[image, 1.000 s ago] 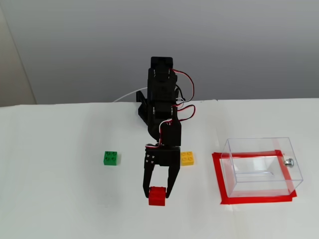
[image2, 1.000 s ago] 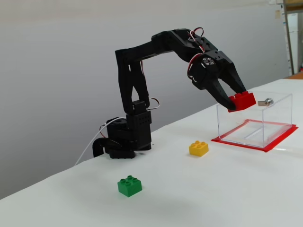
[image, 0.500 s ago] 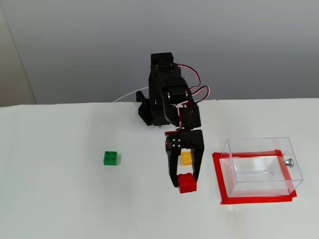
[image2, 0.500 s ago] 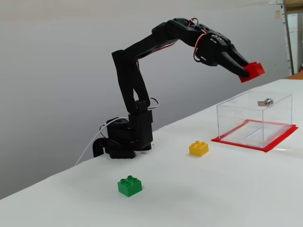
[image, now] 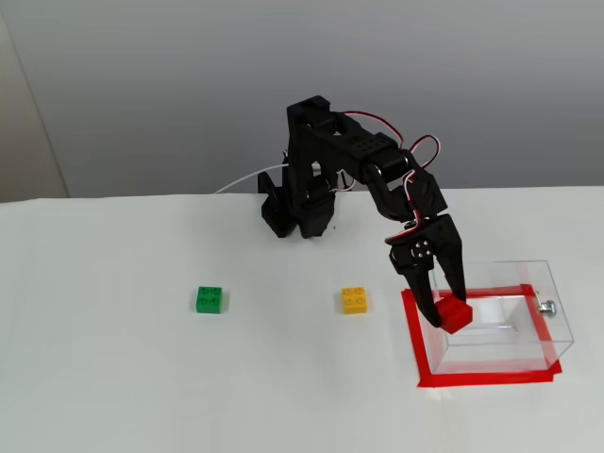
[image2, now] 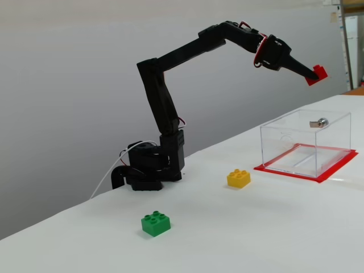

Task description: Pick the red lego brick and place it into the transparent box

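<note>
My gripper (image: 446, 308) is shut on the red lego brick (image: 454, 315) and holds it high in the air. In a fixed view the brick (image2: 316, 74) hangs well above the transparent box (image2: 307, 139), over its left part. The box (image: 528, 340) is clear with thin walls and a small metal knob (image: 546, 307) on its right side; it stands inside a red tape outline (image: 472, 379). The gripper (image2: 311, 74) points forward and down from the stretched black arm.
A yellow brick (image: 355, 300) lies left of the box and a green brick (image: 209, 299) further left, both on the white table. The arm's base (image: 297, 212) stands at the back. In a fixed view they show as yellow brick (image2: 238, 178) and green brick (image2: 156, 223).
</note>
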`<state>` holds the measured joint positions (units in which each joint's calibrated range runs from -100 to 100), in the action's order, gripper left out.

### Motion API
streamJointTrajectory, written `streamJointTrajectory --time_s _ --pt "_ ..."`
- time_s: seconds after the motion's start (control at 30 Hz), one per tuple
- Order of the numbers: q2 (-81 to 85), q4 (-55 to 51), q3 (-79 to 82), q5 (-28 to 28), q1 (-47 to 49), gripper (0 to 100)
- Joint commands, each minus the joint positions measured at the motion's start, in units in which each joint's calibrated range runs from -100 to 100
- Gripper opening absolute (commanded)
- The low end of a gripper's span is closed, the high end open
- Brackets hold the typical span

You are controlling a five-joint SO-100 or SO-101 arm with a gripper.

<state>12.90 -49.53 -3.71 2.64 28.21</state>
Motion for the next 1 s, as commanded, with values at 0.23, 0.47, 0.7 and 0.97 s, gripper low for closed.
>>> streamJointTrajectory --time_s 0.23,0.47,0.7,0.97 --pt "1.57 -0.25 -2.35 -0.08 13.16 15" --pt "-3.27 -0.25 -2.62 0.13 20.19 15" --pt "-8.27 -0.25 -2.62 -0.29 23.74 15" --pt "-13.7 0.36 -2.71 -0.34 27.14 15"
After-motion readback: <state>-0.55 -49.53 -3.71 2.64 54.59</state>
